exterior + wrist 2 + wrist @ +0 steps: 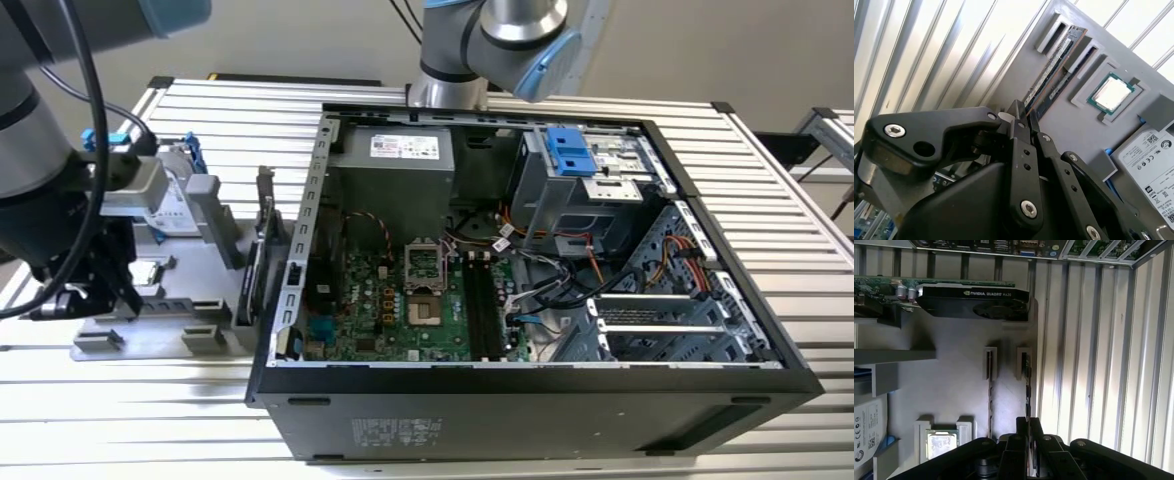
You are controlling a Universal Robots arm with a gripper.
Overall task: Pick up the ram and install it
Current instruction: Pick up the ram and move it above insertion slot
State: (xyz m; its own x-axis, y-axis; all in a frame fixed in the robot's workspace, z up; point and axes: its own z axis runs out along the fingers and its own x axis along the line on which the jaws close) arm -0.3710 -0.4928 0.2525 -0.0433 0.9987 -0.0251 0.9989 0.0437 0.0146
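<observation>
While the ram (1027, 385) is held edge-on clear of its slots on the grey fixture (160, 310), at the exterior view's left beside the open computer case (534, 390), you are working the pick-up step. In the first wrist view the gripper (1028, 426) is straddling the stick's near end, jaws narrow and apparently closed on it. By my judgement, the next move is calling for a carry over to the computer.
</observation>
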